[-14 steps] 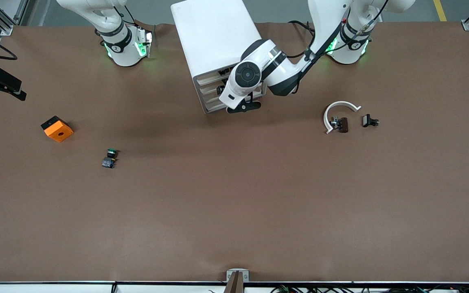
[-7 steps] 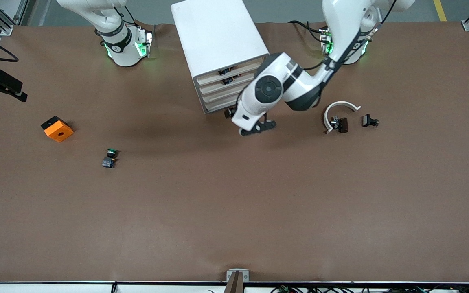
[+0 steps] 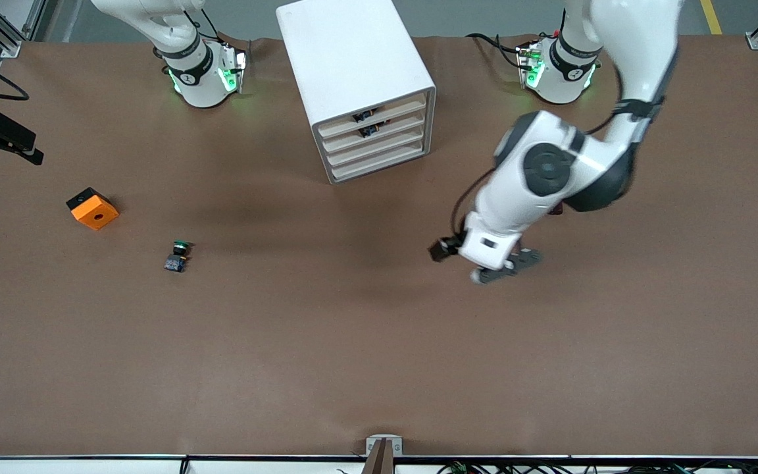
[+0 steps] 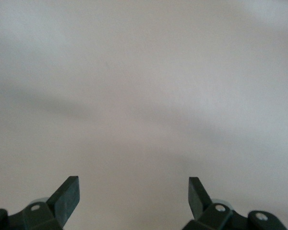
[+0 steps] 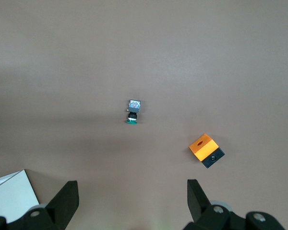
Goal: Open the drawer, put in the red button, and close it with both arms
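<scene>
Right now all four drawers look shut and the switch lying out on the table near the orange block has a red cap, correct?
Not quite: the switch near the orange block has a green cap, as the front and right wrist views show. All four drawers do look shut.

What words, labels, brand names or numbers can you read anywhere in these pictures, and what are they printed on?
No legible text in any view.
Right arm's base: a small dark mark on its black band, too small to read.
Left arm's base: a similar mark, also too small to read.
White cabinet, orange block and green-capped button switch: no lettering shows.
</scene>
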Controlling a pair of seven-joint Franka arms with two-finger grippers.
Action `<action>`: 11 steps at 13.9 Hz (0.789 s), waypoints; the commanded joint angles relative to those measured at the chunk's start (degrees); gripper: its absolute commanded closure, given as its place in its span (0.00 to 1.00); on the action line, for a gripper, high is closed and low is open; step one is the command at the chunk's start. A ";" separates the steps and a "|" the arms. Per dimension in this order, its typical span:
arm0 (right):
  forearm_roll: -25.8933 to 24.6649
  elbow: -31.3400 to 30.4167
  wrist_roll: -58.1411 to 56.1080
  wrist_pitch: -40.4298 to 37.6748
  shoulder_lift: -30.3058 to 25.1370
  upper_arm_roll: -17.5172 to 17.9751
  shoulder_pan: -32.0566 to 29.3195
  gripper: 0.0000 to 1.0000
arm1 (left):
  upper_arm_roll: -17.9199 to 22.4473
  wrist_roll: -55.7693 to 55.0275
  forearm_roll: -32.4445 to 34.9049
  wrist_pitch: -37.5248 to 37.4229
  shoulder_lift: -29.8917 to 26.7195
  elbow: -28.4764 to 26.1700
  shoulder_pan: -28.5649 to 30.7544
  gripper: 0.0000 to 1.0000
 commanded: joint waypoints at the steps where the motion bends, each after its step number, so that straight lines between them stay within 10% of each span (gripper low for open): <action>1: 0.39 1.88 -0.45 -1.01 0.96 0.75 -1.17 0.00 | -0.25 5.42 3.20 -8.42 -2.48 4.45 5.64 0.00; 4: 0.39 1.88 -0.45 -1.00 0.96 0.75 -1.17 0.00 | -0.42 12.28 9.79 -18.20 -2.48 12.02 10.74 0.00; 11: 0.39 1.88 -0.54 -1.09 0.96 0.75 -1.09 0.00 | 4.22 35.74 9.02 -27.08 -16.17 10.99 17.53 0.00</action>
